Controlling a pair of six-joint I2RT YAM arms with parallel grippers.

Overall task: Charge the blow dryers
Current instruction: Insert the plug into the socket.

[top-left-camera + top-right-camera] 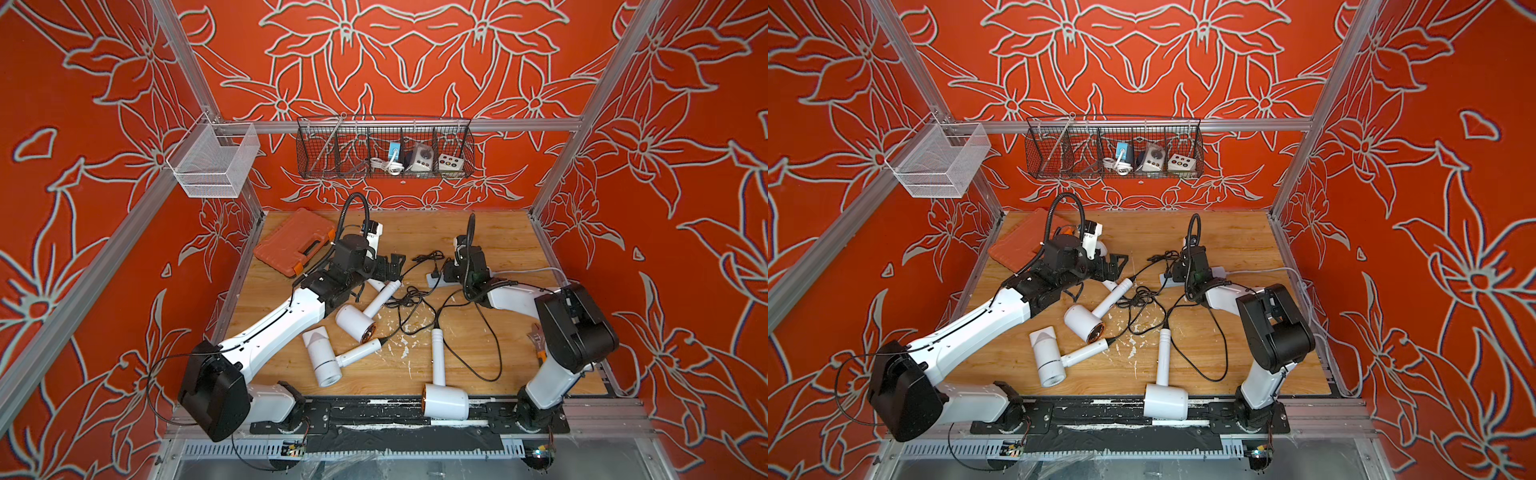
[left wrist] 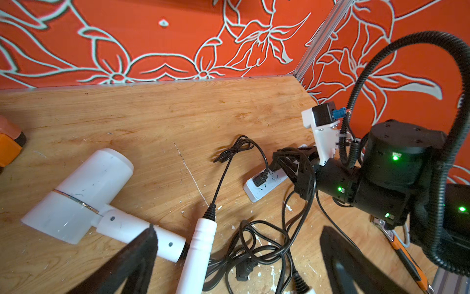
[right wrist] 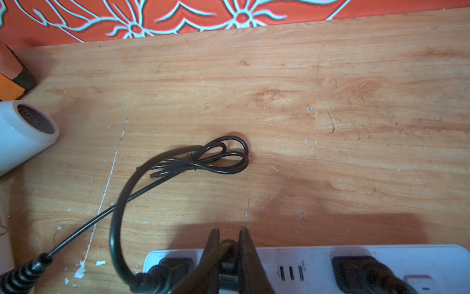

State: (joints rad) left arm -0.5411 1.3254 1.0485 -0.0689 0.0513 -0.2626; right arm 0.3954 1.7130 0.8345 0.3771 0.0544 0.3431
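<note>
Tightly between right fingers (image 3: pixel 250 259): plug (image 3: pixel 229 262).

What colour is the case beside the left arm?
The case is orange; clearest in a top view.

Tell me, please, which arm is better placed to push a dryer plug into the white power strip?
Right. The right hand is shut on a black plug directly over the flat white power strip; the left hand hangs open and empty.

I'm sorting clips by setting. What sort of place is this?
Probably a robot test booth, not a home: the left arm and right arm are mounted at a wooden table, boxed in by an aluminium frame and printed flower walls.
</note>
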